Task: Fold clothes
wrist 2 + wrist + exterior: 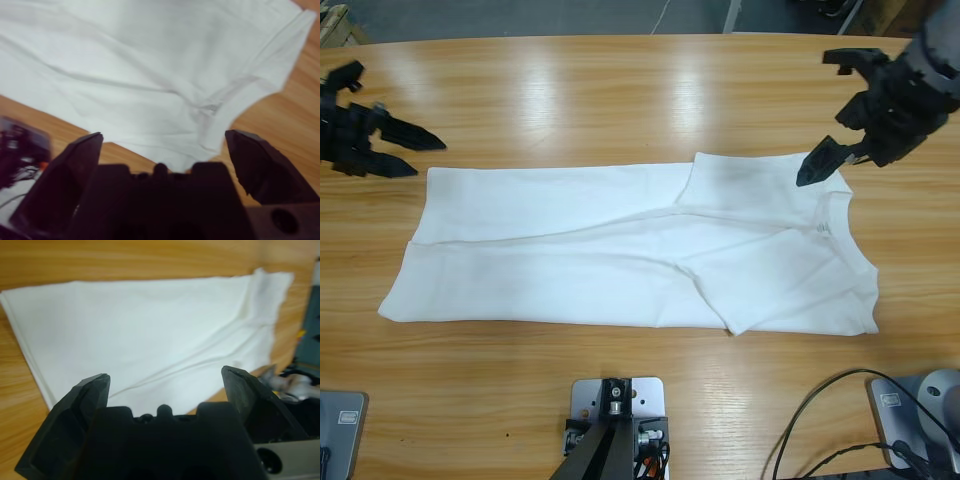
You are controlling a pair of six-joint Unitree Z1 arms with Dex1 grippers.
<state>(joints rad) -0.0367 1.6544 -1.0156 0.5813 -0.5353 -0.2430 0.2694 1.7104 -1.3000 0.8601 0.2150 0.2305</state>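
The clothes are one white T-shirt [620, 260] lying flat along the wooden table, folded lengthwise, with its round neck and small label [823, 228] at the right end. My left gripper [425, 157] hovers open off the shirt's far left corner, holding nothing. In the left wrist view, the open left gripper [167, 377] has the T-shirt [150, 330] spread out beyond it. My right gripper [820, 165] hangs open well above the folded sleeve by the neck. The right wrist view shows the right gripper [162, 137] open, with the T-shirt [150, 65] below it.
Bare wooden table [620, 90] surrounds the shirt on all sides. A black cable [820, 420] loops at the front right. The table's far edge runs along the top of the high view.
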